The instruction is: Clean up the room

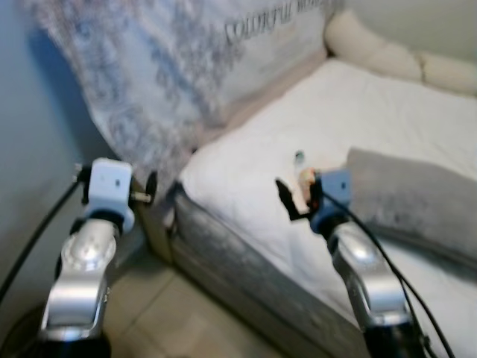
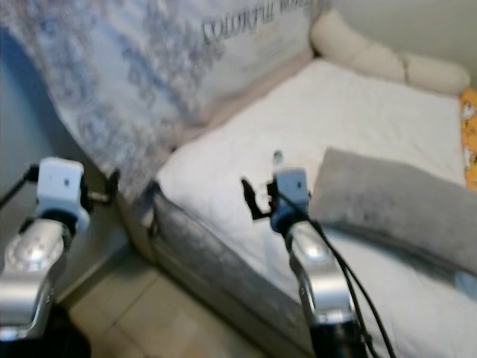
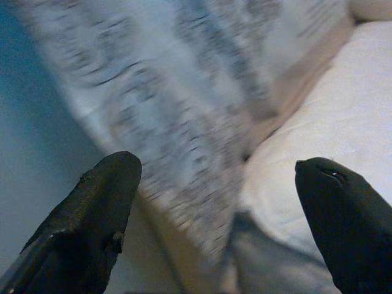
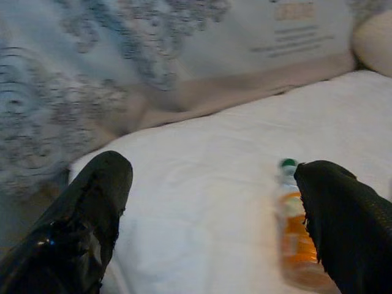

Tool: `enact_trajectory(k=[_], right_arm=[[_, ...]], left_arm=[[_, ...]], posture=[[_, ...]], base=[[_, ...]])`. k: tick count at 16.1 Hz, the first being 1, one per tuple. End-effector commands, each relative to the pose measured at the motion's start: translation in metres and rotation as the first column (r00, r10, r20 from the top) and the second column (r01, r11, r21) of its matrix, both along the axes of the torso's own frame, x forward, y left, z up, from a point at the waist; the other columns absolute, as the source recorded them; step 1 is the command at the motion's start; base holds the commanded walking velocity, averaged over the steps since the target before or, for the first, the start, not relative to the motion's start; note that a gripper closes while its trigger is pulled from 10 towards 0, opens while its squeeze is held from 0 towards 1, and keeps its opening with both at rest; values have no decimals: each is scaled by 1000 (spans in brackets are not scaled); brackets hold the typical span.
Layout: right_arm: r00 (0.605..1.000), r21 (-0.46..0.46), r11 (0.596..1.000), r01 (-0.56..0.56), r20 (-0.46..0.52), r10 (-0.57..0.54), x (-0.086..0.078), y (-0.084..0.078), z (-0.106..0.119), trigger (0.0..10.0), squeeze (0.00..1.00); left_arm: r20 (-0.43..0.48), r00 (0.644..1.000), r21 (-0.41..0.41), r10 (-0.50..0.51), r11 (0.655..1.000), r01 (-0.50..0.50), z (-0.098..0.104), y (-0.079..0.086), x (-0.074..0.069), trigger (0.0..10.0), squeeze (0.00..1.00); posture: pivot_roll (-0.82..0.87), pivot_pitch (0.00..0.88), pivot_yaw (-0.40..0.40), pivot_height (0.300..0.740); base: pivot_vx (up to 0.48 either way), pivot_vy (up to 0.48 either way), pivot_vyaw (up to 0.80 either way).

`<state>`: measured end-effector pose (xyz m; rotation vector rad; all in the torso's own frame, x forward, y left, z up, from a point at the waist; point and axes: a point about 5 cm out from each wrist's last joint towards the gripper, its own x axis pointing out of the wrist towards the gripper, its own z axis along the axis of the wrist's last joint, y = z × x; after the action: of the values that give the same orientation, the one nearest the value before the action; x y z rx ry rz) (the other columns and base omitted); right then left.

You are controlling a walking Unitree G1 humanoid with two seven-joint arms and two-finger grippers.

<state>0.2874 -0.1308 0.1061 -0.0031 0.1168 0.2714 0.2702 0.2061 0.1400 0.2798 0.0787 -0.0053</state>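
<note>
Head views, bed: white mattress (image 1: 373, 112) fills centre and right of frame; grey blanket (image 2: 395, 201) lies at right, cream pillows (image 1: 373, 48) at top right.
Head views, bottle: small green-capped bottle (image 1: 300, 160) sits mid-frame on the sheet, just beyond the right gripper (image 1: 287, 198).
Head views, left gripper (image 1: 149, 190): lower left, beside the bed corner.
Left wrist view: fingers (image 3: 92, 214) spread apart, nothing between; patterned cover (image 3: 184, 92) ahead.
Right wrist view: fingers (image 4: 79, 220) parted, empty; orange bottle (image 4: 294, 239) lies beyond the right-hand finger.
</note>
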Motion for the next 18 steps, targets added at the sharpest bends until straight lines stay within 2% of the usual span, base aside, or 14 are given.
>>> enact_trajectory(k=[1,4,7,12,16,18], right_arm=[[999,5,999,37,-14,-36,1,-10,0,10000,0],[997,7,998,65,-30,-65,1,-12,-3,10000,0],[990,44,992,120,-80,-116,2,-21,-9,10000,0],[993,101,989,111,-48,-107,-2,-13,-4,10000,0],[992,80,990,119,-57,-115,-6,-19,-10,10000,0],[996,26,996,82,-26,-81,-4,-19,-4,10000,0]], left_arm=[[6,999,-2,-44,999,44,2,-10,1,10000,0],[-1,999,0,-47,999,47,1,-9,1,10000,0],[0,999,1,-39,999,39,2,-7,1,10000,0],[-24,999,16,-40,999,40,2,-1,-8,10000,0],[-33,999,20,-29,999,29,1,1,-10,10000,0],[-33,999,12,-34,999,34,1,-2,-11,10000,0]], posture=[[15,0,-42,740],[14,0,-40,740],[20,0,-36,740],[37,0,-1,740],[55,0,-13,740],[43,0,-15,740]], base=[[307,0,0],[311,0,0],[311,0,0],[309,0,0],[306,0,0],[300,0,0]])
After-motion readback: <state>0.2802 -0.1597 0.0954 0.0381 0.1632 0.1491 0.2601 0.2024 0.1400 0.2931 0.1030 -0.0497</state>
